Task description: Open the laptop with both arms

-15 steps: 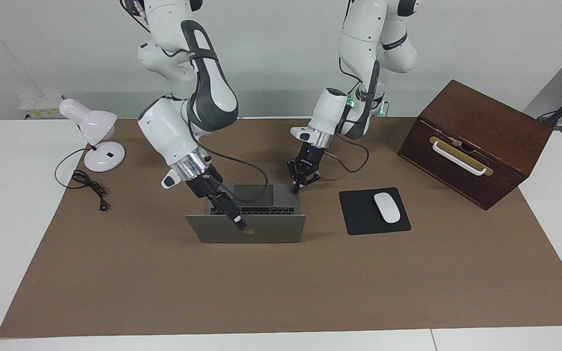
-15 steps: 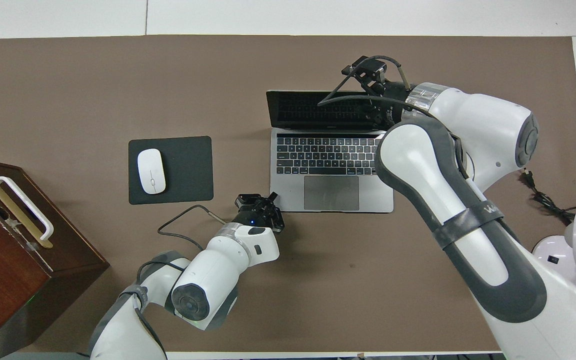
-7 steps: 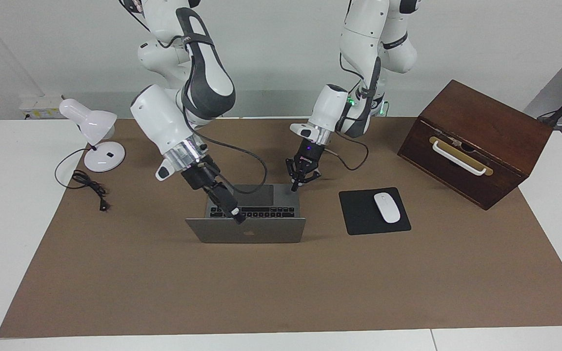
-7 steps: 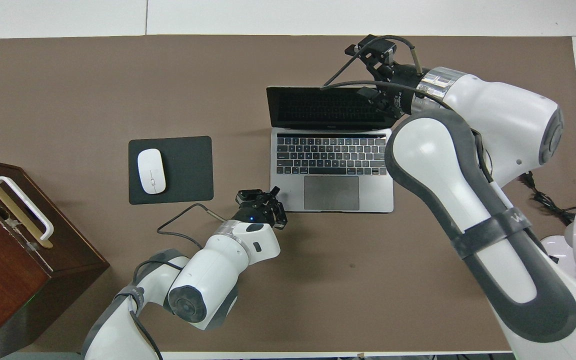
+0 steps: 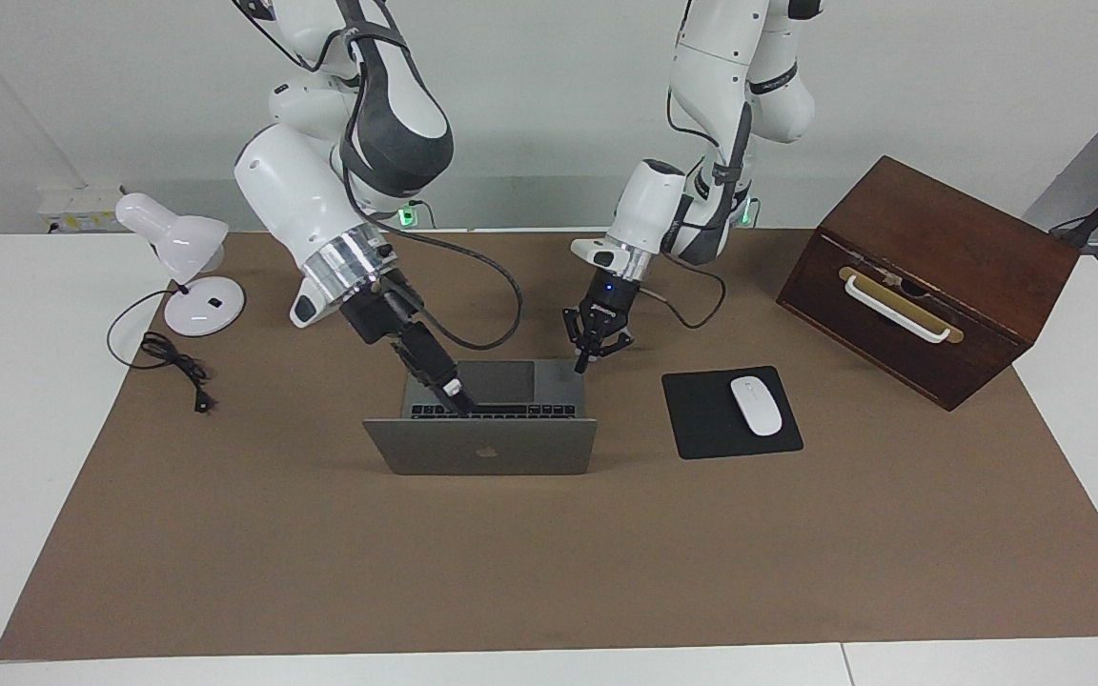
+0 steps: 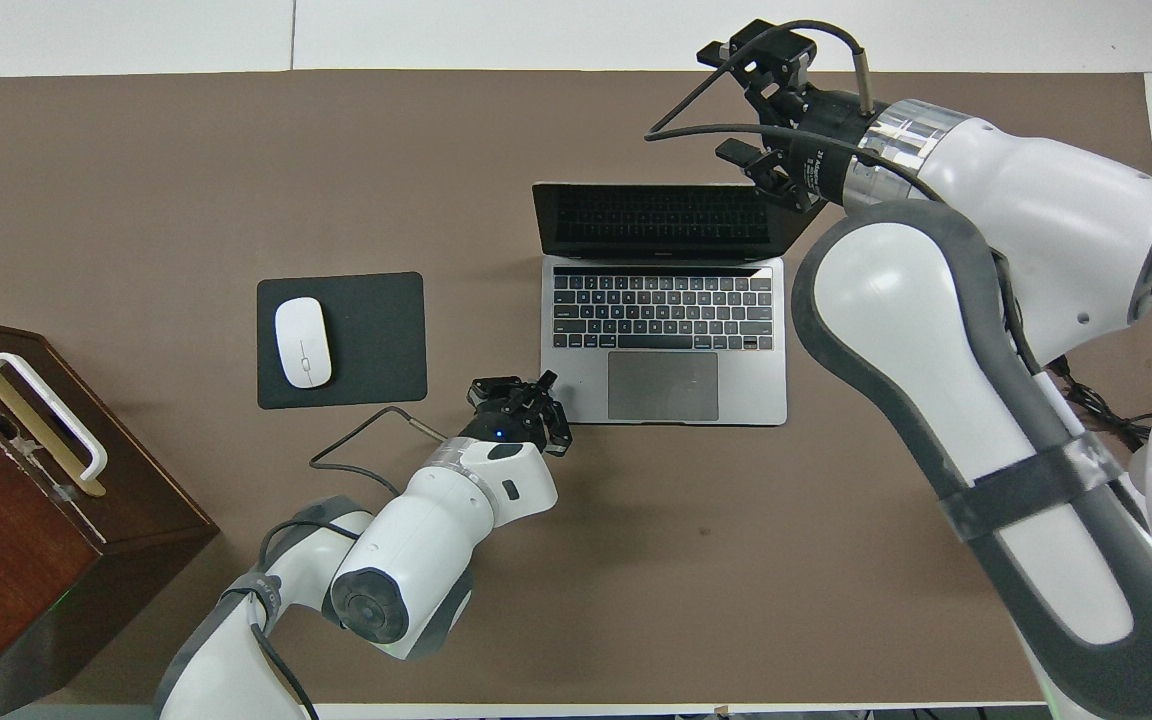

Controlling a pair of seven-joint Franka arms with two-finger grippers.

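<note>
Facing view: laptop point(image 5: 480, 446) open — right gripper point(image 5: 456, 398) high above lid's top edge, left gripper point(image 5: 587, 360) at corner; jaws unreadable.

Lab bench (2 robot arms point(image 5: 320, 191))

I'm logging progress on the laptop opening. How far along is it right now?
Mostly done: the laptop stands open, screen upright, keyboard and trackpad exposed. In hand: the right tool is high up by the lid's top edge; the left tool is at the base's corner nearest the robots. Left, as far as I can judge: clearing both arms away.
</note>
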